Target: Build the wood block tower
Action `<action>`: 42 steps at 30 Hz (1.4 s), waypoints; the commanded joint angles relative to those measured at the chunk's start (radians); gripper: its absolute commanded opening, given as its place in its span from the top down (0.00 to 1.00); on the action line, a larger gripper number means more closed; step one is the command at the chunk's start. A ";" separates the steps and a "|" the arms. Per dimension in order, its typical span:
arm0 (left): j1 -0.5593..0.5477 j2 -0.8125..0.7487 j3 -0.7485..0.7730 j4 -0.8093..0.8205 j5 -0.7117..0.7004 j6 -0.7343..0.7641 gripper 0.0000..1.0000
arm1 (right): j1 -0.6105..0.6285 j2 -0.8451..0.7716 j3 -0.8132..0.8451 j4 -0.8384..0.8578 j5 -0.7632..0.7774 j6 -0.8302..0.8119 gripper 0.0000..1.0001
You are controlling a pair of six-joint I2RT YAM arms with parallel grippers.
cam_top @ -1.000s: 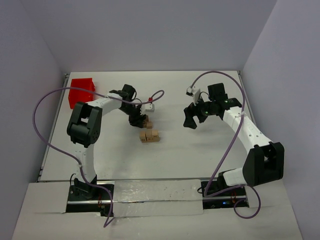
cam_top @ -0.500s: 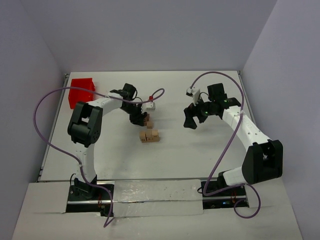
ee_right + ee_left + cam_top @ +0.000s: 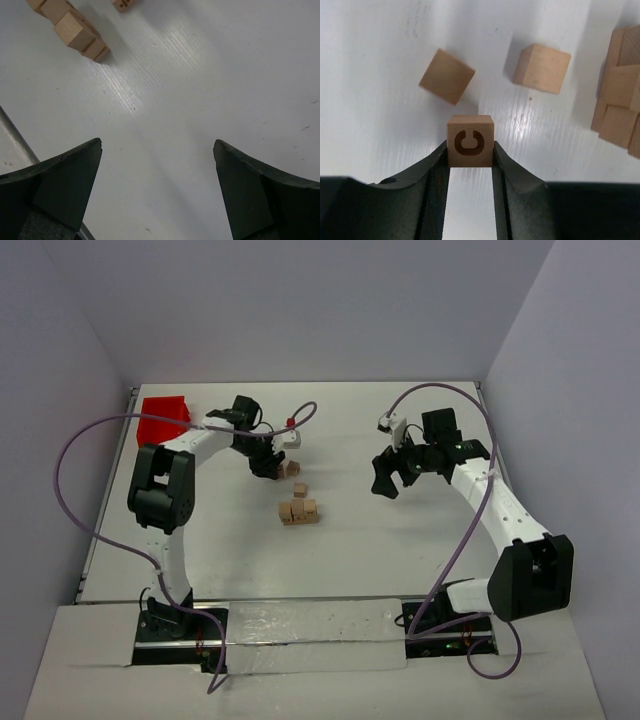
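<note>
In the left wrist view my left gripper [image 3: 470,150] is shut on a light-tan wooden cube [image 3: 470,140] with a dark letter C on its face, held just above the white table. Two loose plain cubes [image 3: 446,76] [image 3: 542,68] lie beyond it, and a cluster of cubes [image 3: 620,105] sits at the right edge. From above, the left gripper [image 3: 267,466] is left of the loose cubes [image 3: 294,469] [image 3: 299,489] and behind the cluster [image 3: 298,511]; the held cube is partly hidden there. My right gripper [image 3: 385,480] [image 3: 157,150] hangs open over bare table, with nothing between its fingers.
A red plastic bin [image 3: 163,418] stands at the back left corner of the table. The purple cables loop beside both arms. In the right wrist view the cube cluster [image 3: 75,30] lies far ahead at the upper left.
My left gripper has closed on the lettered cube and pulled back and to the left with it, away from the loose cubes. The right arm has shifted slightly to the right.
</note>
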 commanded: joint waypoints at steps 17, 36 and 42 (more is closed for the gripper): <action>0.090 -0.445 -0.111 -0.096 0.016 -0.060 1.00 | -0.011 -0.136 0.107 -0.097 0.080 0.064 0.00; -0.027 -0.737 -0.353 -0.088 -0.022 -0.142 1.00 | -0.008 -0.207 0.044 -0.074 0.094 0.076 0.00; -0.114 -0.758 -0.376 -0.064 -0.027 -0.225 1.00 | -0.008 -0.177 0.084 -0.077 0.092 0.065 0.00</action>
